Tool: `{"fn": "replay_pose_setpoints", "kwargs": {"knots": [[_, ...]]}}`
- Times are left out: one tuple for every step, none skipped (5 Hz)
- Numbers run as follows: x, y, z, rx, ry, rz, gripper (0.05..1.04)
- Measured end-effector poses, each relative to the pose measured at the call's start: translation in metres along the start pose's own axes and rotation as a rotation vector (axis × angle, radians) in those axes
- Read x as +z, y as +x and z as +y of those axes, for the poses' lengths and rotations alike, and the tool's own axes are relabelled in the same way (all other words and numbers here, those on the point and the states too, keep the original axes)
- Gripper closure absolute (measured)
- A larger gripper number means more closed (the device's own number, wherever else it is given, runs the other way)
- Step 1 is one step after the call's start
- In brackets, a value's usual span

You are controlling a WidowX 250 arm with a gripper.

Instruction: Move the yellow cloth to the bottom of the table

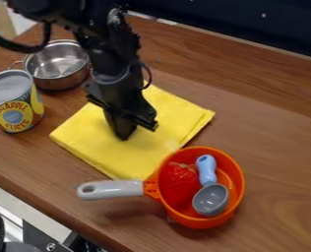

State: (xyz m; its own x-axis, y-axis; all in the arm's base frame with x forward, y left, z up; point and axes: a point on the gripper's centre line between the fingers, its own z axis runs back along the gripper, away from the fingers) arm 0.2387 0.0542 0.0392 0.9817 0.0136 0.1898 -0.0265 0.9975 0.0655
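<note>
While the black two-finger gripper (126, 132) hangs over the folded yellow cloth (86, 135), spread or pinching, cannot tell, cloth lies mid-surface on the brown wooden table (283, 142), bottom-edge move apparently all left to do.

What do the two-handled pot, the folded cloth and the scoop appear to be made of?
Pot: metal, likely stainless steel, polished, judging by its bright reflections. Folded cloth: soft yellow fabric, matte, with layered edges; cotton or synthetic, unclear. Scoop: probably plastic, smooth, with a blue handle and a grey bowl.
</note>
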Motion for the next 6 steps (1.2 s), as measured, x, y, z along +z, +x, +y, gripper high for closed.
{"fn": "replay_pose_setpoints", "kwargs": {"knots": [[0.002,-0.014,0.008,0.002,0.035,-0.027,1.031],[0.001,-0.019,0.013,-0.013,0.059,-0.032,1.031],[0.006,-0.031,0.017,-0.014,0.033,0.023,1.031],[0.011,-0.039,0.017,0.007,0.002,0.061,1.031],[0.016,-0.041,0.019,0.031,-0.013,0.081,1.031],[0.019,-0.034,0.022,0.077,0.003,0.062,1.012]]}}
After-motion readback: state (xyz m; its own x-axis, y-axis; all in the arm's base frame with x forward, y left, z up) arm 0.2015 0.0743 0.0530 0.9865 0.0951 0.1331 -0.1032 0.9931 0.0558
